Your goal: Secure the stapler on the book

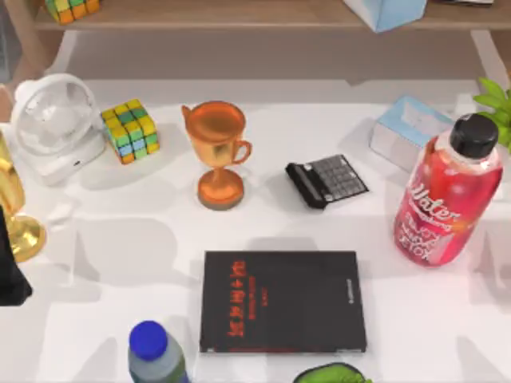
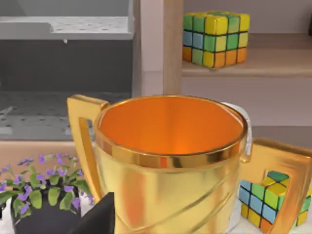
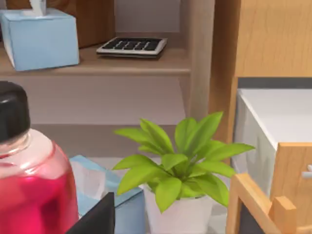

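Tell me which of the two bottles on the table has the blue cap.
The small bottle at the table's front left, beside the book. The big red bottle on the right wears a black cap.

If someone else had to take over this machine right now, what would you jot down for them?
Left end effector: idle at the table's left, facing a gold trophy.
Right end effector: idle at the table's right, by the red bottle and the plant.
Book: lies flat at front centre with nothing on it.
A green thing, cut off at the front edge beside the book, may be the stapler; I cannot tell.
Done: nothing yet.
Left: find and grasp the stapler, then set it on the book.
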Motion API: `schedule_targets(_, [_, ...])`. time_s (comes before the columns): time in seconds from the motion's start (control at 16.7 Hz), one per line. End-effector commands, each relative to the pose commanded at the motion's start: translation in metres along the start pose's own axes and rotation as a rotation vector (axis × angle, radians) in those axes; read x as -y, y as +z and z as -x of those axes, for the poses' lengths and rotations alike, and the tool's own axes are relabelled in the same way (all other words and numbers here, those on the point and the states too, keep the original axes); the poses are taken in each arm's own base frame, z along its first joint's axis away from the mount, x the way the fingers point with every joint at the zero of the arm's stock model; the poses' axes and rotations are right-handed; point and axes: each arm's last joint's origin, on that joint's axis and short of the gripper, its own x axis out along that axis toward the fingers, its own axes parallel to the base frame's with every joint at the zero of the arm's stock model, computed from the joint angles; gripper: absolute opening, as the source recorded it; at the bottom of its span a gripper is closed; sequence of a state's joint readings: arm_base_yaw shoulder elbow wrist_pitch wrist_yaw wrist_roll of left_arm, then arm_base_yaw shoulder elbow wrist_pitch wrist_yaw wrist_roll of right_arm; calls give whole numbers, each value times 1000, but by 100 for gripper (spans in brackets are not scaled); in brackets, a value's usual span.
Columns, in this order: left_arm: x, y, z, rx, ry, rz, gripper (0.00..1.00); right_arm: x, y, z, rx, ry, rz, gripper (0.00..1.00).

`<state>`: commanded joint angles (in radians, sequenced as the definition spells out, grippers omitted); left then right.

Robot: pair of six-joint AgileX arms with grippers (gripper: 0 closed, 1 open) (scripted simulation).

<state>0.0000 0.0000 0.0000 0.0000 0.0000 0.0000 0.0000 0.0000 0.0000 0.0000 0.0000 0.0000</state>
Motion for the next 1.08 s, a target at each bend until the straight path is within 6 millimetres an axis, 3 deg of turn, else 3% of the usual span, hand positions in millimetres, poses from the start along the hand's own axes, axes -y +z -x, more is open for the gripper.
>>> schedule_targets(0.18, [0,0,0,0,0,0,100,-1,2,0,-7,10,2,100])
schedule_targets(0.36, [0,0,0,0,0,0,100,-3,18,-1,-75,56,16,100])
schedule_targets(0.66, [0,0,0,0,0,0,100,1,81,-23,-320,43,74,100])
schedule_targets(0.84, [0,0,0,0,0,0,100,11,124,-67,-541,7,122,100])
schedule_targets(1.08, [0,0,0,0,0,0,100,38,155,-157,-852,-4,185,100])
